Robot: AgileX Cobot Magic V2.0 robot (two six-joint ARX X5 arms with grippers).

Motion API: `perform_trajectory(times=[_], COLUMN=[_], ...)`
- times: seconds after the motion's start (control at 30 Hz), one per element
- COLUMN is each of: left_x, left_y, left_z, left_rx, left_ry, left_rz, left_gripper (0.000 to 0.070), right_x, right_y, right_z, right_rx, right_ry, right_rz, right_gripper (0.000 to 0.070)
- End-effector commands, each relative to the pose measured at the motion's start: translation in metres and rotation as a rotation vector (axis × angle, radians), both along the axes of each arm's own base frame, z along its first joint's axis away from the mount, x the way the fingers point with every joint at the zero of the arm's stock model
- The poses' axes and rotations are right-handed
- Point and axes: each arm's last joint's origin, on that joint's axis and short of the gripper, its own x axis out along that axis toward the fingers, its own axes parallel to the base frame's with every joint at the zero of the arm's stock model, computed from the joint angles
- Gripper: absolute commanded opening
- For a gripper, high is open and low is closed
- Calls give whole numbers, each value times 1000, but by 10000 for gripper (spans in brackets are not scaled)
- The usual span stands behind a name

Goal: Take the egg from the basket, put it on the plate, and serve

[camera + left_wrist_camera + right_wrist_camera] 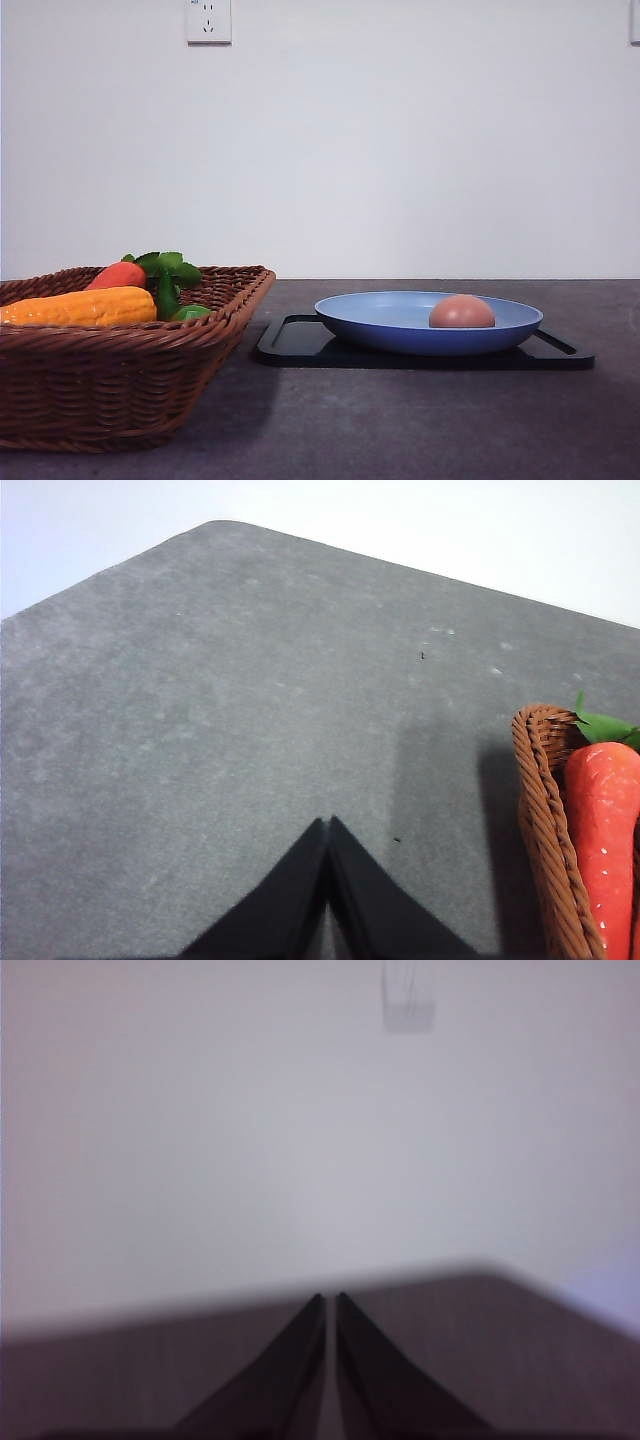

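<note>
On the plate: egg point(462, 312) rests right of centre in the blue plate point(380, 322); plate sits on a black tray point(300, 343)
Basket point(120, 375): left of tray (holds corn cob point(85, 307), carrot point(118, 275))
Left gripper point(329, 825): fingertips together; empty
Right gripper point(329, 1300): tips nearly touching; empty; view blurred

A plain white wall point(400, 150) is seen behind a dark grey, matte table point(420, 420). A white power socket point(209, 20) is mounted high on the wall, toward the left. Soft, even light is cast, with faint shadows thrown on the tabletop.
</note>
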Motion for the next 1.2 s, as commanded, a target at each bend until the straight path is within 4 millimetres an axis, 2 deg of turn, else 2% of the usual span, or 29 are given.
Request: perform_trajectory(times=[0.0, 0.13, 0.27, 0.4, 0.6, 0.87, 1.17], left_x=[1, 1, 1, 1, 1, 1, 1], left_y=[0, 0, 0, 0, 0, 0, 0], left_z=[-9, -9, -9, -9, -9, -9, -9], left_rx=[1, 1, 1, 1, 1, 1, 1], left_ry=[35, 35, 35, 35, 35, 36, 35], left_rz=[0, 0, 0, 0, 0, 0, 0], left_gripper=[0, 0, 0, 0, 0, 0, 0], right_x=[1, 1, 2, 0, -3, -6, -7], right_y=[0, 0, 0, -1, -1, -2, -3], right_z=[-10, -26, -39, -42, -33, -5, -3], right_rx=[-6, -17, -22, -10, 88, 101, 81], right_ry=[105, 262, 297, 324, 198, -105, -121], right_rz=[-6, -7, -8, -10, -4, -3, 54], right_gripper=[0, 0, 0, 0, 0, 0, 0])
